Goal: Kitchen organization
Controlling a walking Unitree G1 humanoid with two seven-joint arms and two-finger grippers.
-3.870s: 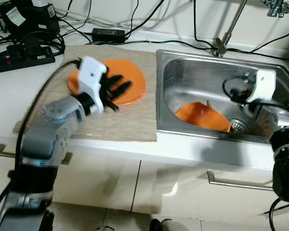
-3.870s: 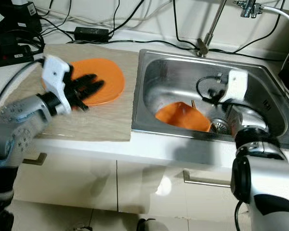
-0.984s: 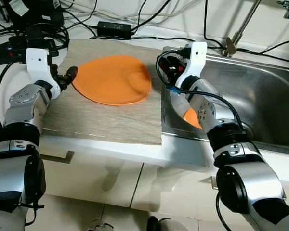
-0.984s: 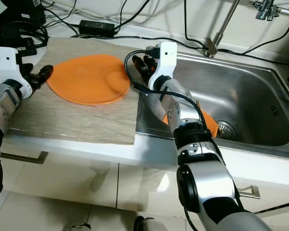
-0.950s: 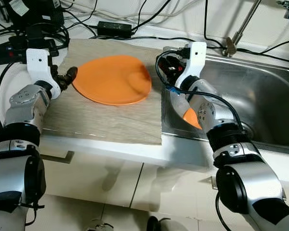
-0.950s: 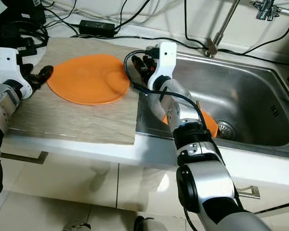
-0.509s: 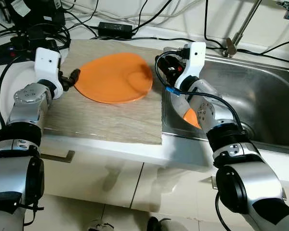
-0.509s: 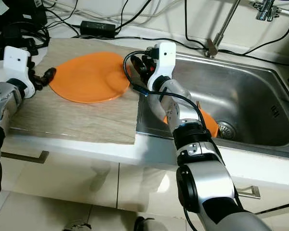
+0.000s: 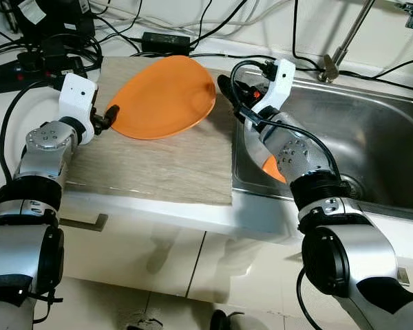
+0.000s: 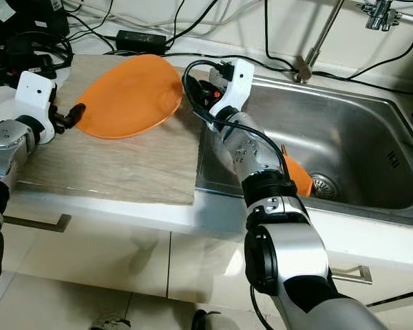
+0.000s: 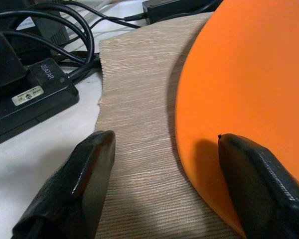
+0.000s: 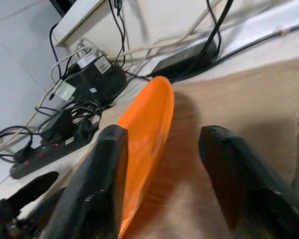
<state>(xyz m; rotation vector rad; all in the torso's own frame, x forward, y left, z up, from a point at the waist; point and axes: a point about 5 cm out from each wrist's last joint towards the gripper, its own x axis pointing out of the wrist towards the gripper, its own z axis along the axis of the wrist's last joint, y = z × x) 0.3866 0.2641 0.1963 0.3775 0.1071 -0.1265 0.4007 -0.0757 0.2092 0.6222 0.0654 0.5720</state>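
An orange plate (image 9: 166, 96) stands tilted on the beige mat (image 9: 158, 165), its far edge lifted and its near edge low. My left gripper (image 9: 110, 113) is at its left rim, open; in the left wrist view one finger (image 11: 74, 184) lies over the mat and the other finger (image 11: 259, 179) against the plate (image 11: 249, 89). My right gripper (image 9: 227, 86) is open at the plate's right rim, and in the right wrist view the plate (image 12: 148, 129) shows edge-on beyond its two fingers. A second orange plate (image 10: 299, 177) leans inside the sink, partly hidden behind my right arm.
The steel sink (image 9: 378, 130) with its faucet (image 9: 337, 51) lies to the right of the mat. Power strips and cables (image 9: 27, 58) and a black adapter (image 9: 165, 42) crowd the counter's back left. Below the counter edge are cabinet doors with handles (image 9: 79, 221).
The plate lay flat on the mat and now stands tilted, its far edge raised. My left gripper has closed in on its left rim, and the right gripper has shifted at its right rim.
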